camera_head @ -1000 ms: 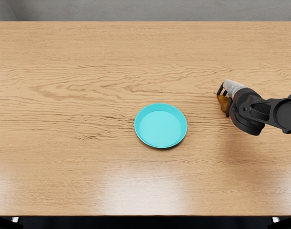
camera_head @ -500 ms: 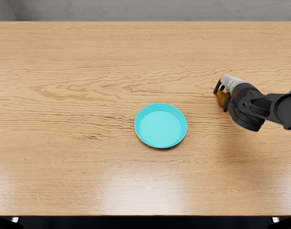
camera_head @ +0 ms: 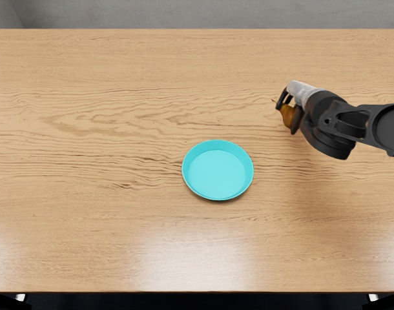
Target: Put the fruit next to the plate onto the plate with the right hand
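Here the fruit shows only as a small orange-brown patch, too covered to name more closely. It sits in the right part of the tabletop, closer to the middle than to the right edge and a little farther toward the far edge than the plate. It is well apart from the turquoise plate, which stands alone and empty near the middle of the tabletop, so the task's goal is not yet met. The fruit is where it is because the right hand has it: the dark fingers are curled closely round it from both sides, leaving only a sliver of its colour showing between them. That wrap looks like a carrying hold rather than a first touch. Whether the fruit rests on the wood or hangs just clear of it cannot be told from this slanted view. The hand points toward the left edge of the tabletop, its fingertips leading and its pale upper side turned toward the far edge. Behind it the thick black wrist and forearm run back and out over the right edge, lying low and nearly level with the tabletop. Judging from this pose, the step in hand is the carry, and the plate lies ahead of the fingertips and somewhat toward the near edge. The hold must stay firm on so small and round a thing. The left arm does not show.
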